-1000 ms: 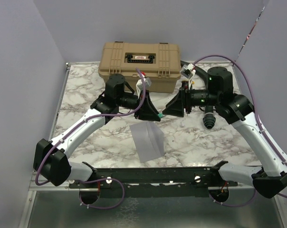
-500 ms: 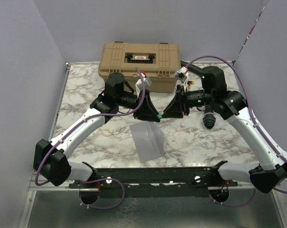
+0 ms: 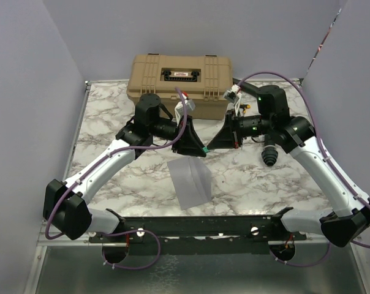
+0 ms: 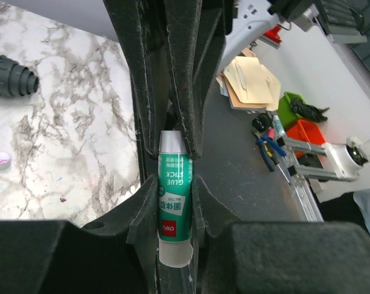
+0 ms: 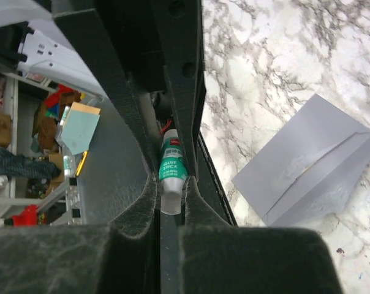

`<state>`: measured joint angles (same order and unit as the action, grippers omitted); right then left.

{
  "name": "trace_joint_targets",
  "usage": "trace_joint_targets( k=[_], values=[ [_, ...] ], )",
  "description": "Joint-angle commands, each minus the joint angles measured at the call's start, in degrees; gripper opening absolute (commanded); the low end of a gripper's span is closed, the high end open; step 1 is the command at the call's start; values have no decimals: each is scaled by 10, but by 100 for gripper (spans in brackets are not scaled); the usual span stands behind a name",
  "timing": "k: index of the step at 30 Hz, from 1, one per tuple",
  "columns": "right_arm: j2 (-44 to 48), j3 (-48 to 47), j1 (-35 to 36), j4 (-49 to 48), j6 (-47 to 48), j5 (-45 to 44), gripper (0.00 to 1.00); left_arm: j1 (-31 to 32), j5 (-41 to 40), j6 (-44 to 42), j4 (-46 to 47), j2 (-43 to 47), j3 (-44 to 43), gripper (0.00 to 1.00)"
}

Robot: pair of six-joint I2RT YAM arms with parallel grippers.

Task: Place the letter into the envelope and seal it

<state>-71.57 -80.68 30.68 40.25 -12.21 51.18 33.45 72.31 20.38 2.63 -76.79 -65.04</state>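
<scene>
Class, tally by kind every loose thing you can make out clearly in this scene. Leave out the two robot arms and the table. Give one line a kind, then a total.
Tan case: 1
Grey envelope: 1
Glue stick: 1
Dark ribbed piece: 1
Total: 4

Left arm (image 3: pixel 105 164), right arm (image 3: pixel 324 174) had white shells, black joints, purple cables (image 3: pixel 277 75), black bases (image 3: pixel 67 215) at 7 and 5 o'clock; left gripper (image 3: pixel 201 149), right gripper (image 3: pixel 214 143) were black.
</scene>
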Motion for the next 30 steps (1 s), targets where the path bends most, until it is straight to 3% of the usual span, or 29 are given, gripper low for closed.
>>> trace_joint_targets(
  k=[1,6,9,11,13,14,17,19,24,28,30],
  values=[
    [-6,22,4,-43,-123,-90,0,2,-136,-10,10,3,-7,0],
    [-17,43,4,-10,-365,-269,0,2,-294,-36,5,5,3,0],
    [11,92,4,-59,-522,-304,0,3,-314,-46,7,4,7,0],
    [27,108,5,-94,-578,-309,1,3,-304,-44,8,0,7,0],
    [31,94,5,-92,-576,-315,2,2,-299,-42,6,-1,8,0],
    [31,81,5,-68,-567,-327,13,2,-294,-42,4,-1,8,0],
    [48,66,5,-60,-507,-335,57,2,-270,-43,-6,-3,5,0],
    [61,65,4,-69,-445,-323,69,2,-233,-40,-13,-7,0,0],
    [63,64,4,-72,-293,-208,76,2,-103,-16,-17,-24,-14,0],
    [41,61,4,-61,-290,-167,77,2,-77,-11,-17,-17,-26,0],
    [37,67,4,-65,-304,-171,70,2,-82,-13,-16,-12,-32,0]
  ],
)
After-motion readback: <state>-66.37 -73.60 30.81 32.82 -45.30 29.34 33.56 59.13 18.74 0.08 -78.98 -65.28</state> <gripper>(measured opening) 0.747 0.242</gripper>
